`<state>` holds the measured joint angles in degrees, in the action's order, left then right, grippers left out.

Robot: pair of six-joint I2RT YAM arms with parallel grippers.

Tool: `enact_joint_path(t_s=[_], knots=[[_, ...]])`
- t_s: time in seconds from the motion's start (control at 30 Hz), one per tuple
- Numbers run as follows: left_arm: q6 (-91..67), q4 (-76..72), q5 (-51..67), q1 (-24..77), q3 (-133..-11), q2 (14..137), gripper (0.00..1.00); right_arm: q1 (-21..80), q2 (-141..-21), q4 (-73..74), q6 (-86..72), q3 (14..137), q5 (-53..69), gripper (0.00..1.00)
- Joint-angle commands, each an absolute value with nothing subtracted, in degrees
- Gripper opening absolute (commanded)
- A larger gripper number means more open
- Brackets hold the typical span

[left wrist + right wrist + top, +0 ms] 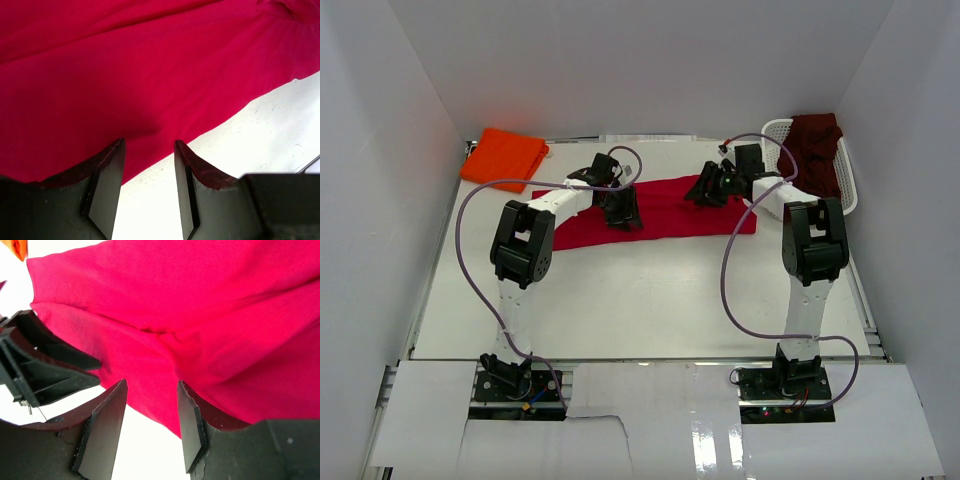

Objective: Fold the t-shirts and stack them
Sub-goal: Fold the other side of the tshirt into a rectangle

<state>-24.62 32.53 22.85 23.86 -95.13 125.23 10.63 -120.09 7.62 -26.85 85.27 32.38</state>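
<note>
Fold in hand: red shirt (660, 205) lies as a long band on the table (650, 300), orange shirt (503, 157) far left, maroon shirt (817, 150) in the basket (775, 128); left claw (148, 145) and right claw (151, 385) gape empty over its near hem; next, probably pinch hem and fold.

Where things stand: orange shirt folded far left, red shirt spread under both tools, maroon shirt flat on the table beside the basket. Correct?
No: top external shows the maroon shirt draped over the basket, not on the table. Orange shirt and red shirt are as stated.
</note>
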Motion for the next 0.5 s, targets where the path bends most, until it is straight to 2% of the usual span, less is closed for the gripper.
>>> enact_joint_path(t_s=[0.0,0.2,0.47], knots=[[-23.82,32.08,22.32,24.17,-94.83,123.84,0.54,10.72,-114.79,7.91,-24.88,82.81,31.20,0.51],[-23.82,32.08,22.41,24.17,-95.18,124.10,0.54,10.90,-112.15,7.47,-23.82,78.84,30.15,0.51],[-23.73,32.08,22.41,24.17,-95.10,124.01,0.54,10.90,-114.52,6.24,-23.73,78.13,30.15,0.51]])
